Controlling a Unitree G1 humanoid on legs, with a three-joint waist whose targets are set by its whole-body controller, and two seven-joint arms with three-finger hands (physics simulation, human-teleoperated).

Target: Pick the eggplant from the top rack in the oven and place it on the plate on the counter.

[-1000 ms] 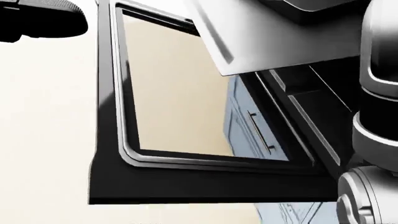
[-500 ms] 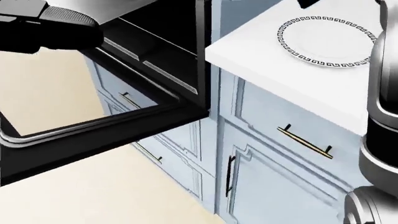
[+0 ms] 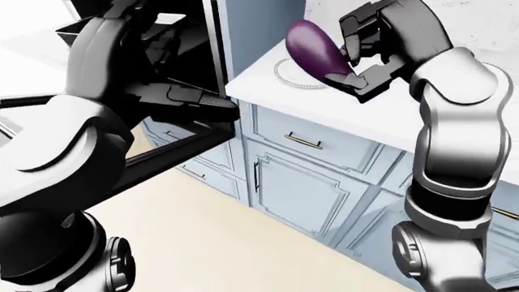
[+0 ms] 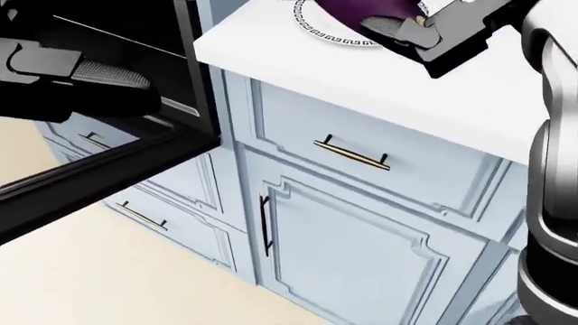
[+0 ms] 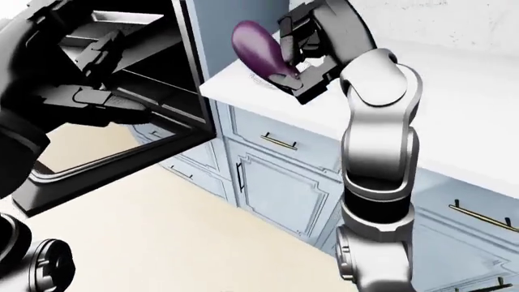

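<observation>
- Since half a second ago the whole head view has swung: the plate (image 4: pixel 336 30) has slid from upper right to the top middle, so the camera has moved, and the eggplant (image 3: pixel 314 50) now shows.
- Pale blue cabinets (image 4: pixel 361 230) with slim brass-and-black handles fill the head view's middle and lower right, above a cream floor (image 3: pixel 219 243).
- Left of them in every view, the black oven (image 5: pixel 154 61) stands with its door (image 3: pixel 178 143) hanging open.
- Along the cabinets' top runs the white bench (image 3: pixel 487 115), bearing the plate near its left corner.
- Right robot hand (image 3: pixel 357 55), on a grey arm rising from the lower right, has its dark fingers (image 3: pixel 367 82) closed round the purple eggplant, held above the plate; whether it touches the plate cannot be told.
- Left robot hand (image 5: pixel 93 91) hangs before the oven opening, holding nothing that can be seen; how far its fingers are spread cannot be told.
</observation>
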